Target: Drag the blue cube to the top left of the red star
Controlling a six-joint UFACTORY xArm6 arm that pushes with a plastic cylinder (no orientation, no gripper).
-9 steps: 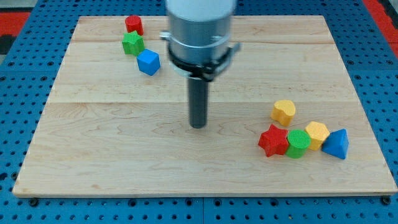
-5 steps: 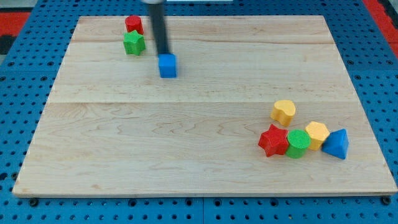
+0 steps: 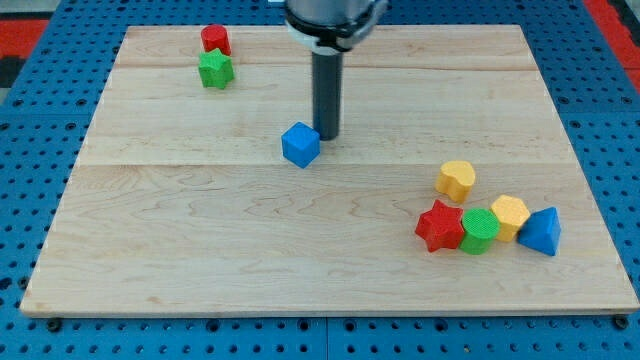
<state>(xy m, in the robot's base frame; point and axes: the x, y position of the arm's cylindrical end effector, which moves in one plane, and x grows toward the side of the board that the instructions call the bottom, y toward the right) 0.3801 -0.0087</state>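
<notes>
One blue cube point(image 3: 300, 144) at frame centre-left, red star point(image 3: 439, 226) lower right. Tip point(image 3: 327, 135) at cube's upper-right corner, holding nothing. Risk: off-centre push spins cube aside.

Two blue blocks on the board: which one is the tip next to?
The blue cube near the board's middle: my tip sits just to its upper right. The other, a blue triangular block, lies far off at the view's right end of the cluster.
</notes>
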